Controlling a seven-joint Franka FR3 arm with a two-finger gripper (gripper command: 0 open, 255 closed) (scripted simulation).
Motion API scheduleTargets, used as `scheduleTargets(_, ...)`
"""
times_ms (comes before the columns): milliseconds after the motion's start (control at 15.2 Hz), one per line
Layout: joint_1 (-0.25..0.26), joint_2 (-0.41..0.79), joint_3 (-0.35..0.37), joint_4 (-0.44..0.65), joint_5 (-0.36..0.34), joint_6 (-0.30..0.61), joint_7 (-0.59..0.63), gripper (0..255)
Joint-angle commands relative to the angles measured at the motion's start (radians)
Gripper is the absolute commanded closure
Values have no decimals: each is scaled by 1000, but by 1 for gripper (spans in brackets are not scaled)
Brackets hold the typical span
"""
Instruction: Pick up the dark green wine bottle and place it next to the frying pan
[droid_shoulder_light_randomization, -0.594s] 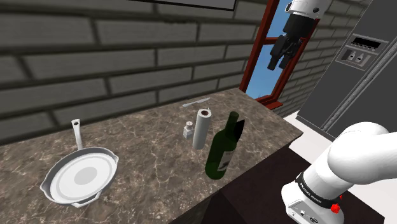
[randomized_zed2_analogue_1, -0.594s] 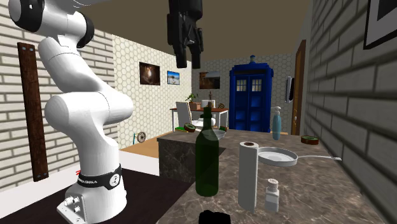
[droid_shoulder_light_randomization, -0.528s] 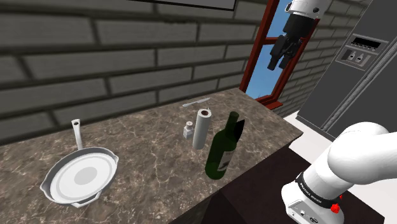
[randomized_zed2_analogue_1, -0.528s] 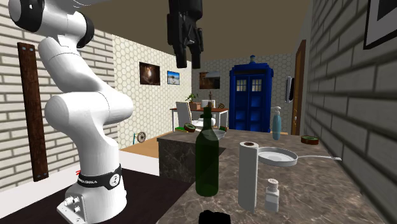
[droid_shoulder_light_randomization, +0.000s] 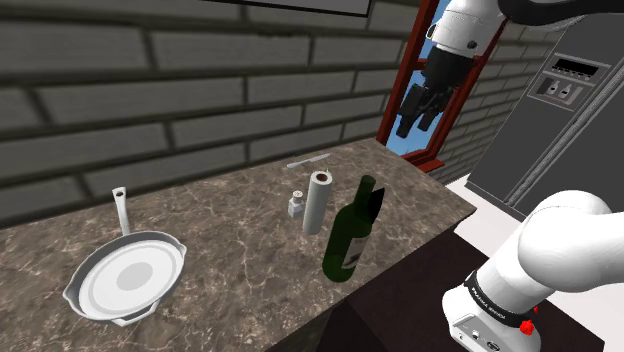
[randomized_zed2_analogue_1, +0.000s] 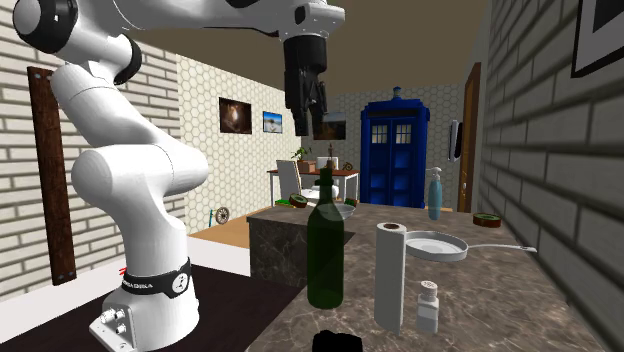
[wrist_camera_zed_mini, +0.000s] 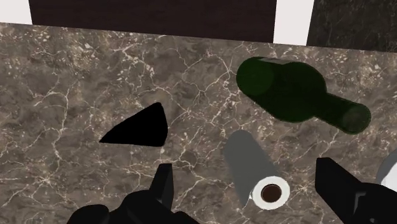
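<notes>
The dark green wine bottle (droid_shoulder_light_randomization: 349, 235) (randomized_zed2_analogue_1: 325, 245) (wrist_camera_zed_mini: 292, 95) stands upright near the counter's front edge. The frying pan (droid_shoulder_light_randomization: 130, 278) (randomized_zed2_analogue_1: 438, 245), grey with a pale inside, lies far along the counter toward the shoulder view's left. My gripper (droid_shoulder_light_randomization: 418, 112) (randomized_zed2_analogue_1: 312, 118) (wrist_camera_zed_mini: 248, 181) hangs high above the counter, fingers pointing down and apart, open and holding nothing. In the wrist view the bottle lies just beyond the fingers, off to one side.
A white paper towel roll (droid_shoulder_light_randomization: 317, 202) (randomized_zed2_analogue_1: 390, 275) (wrist_camera_zed_mini: 254, 172) and a small shaker (droid_shoulder_light_randomization: 296, 205) (randomized_zed2_analogue_1: 428, 305) stand beside the bottle. A knife (droid_shoulder_light_randomization: 308, 159) lies by the brick wall. A black wedge-shaped thing (wrist_camera_zed_mini: 137, 127) rests on the marble counter (droid_shoulder_light_randomization: 240, 250). A fridge (droid_shoulder_light_randomization: 570, 100) stands past the counter's end.
The gripper has come down and shifted toward the shoulder view's left, closer to being above the bottle. More of the arm shows. Nothing on the counter has moved.
</notes>
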Motion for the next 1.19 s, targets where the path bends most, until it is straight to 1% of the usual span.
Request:
scheduleTargets(0,19,-8,54,-32,26,38,47,0)
scheduleTargets(264,54,-2,165,-78,74,116,136,0)
scheduleTargets(528,82,33,283,-101,116,200,228,0)
scheduleTargets(594,85,40,299,-103,121,212,240,0)
scheduleTargets(1122,89,70,329,-184,143,324,237,0)
